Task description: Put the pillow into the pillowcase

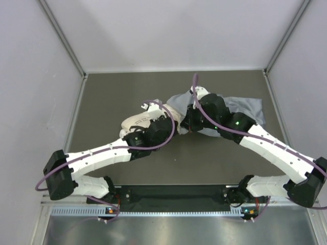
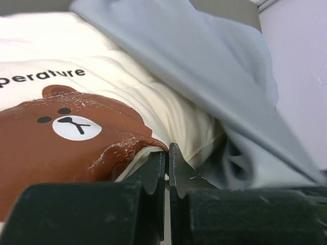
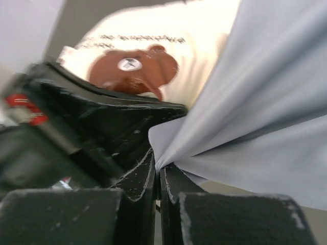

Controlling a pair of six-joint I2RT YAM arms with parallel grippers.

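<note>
The plump cream quilted pillow with a brown bear print lies mid-worktop. Its 3 o'clock end sits under the raised mouth of the thin grey-blue fabric pillowcase.

Right claw: clamped on the pillowcase hem, presumably to hold the mouth open.

Left claw: fingers together at the pillow's edge. A grip on the seam cannot be confirmed. Probable purpose is feeding the pillow toward 3 o'clock.

The pillowcase apparently hides part of the pillow
</note>
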